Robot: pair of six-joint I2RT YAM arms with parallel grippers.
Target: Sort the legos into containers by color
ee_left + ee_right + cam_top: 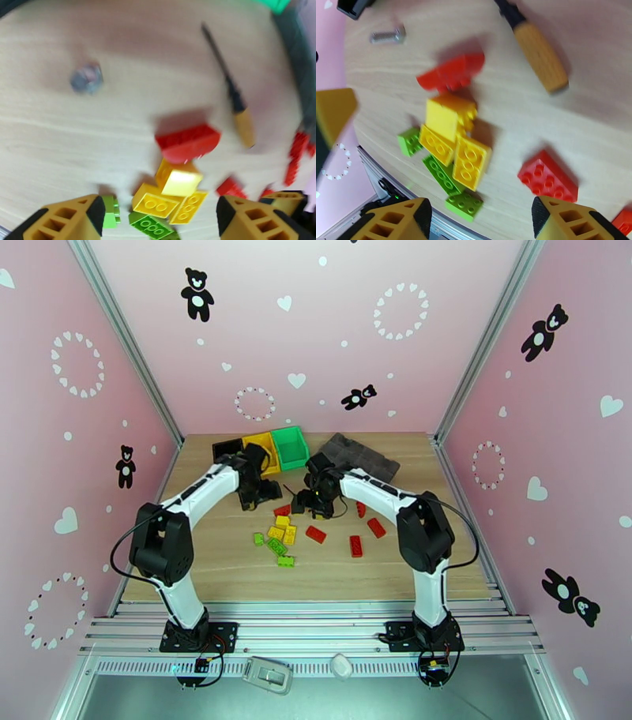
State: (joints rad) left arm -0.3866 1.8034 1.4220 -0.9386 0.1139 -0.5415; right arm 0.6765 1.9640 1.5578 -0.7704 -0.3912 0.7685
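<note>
Wooden table (pixel 229 575), with the containers (pixel 292 455), black, yellow and green bins joined in a row, at its far edge. Left gripper (pixel 160 211) and right gripper (pixel 480 215) hung low beside the loose pile, jaws parted and nothing between them. The legos (pixel 278 538) lay mid-table, well apart from the bins: yellow and lime bricks overlapping in a cluster, red bricks scattered to the right. Judged light, rigid and smooth-sided, each brick would likely slip unless pinched squarely across its flat side walls. The tilted red brick (pixel 187 142), just beyond the cluster, looked freest to take.
</note>
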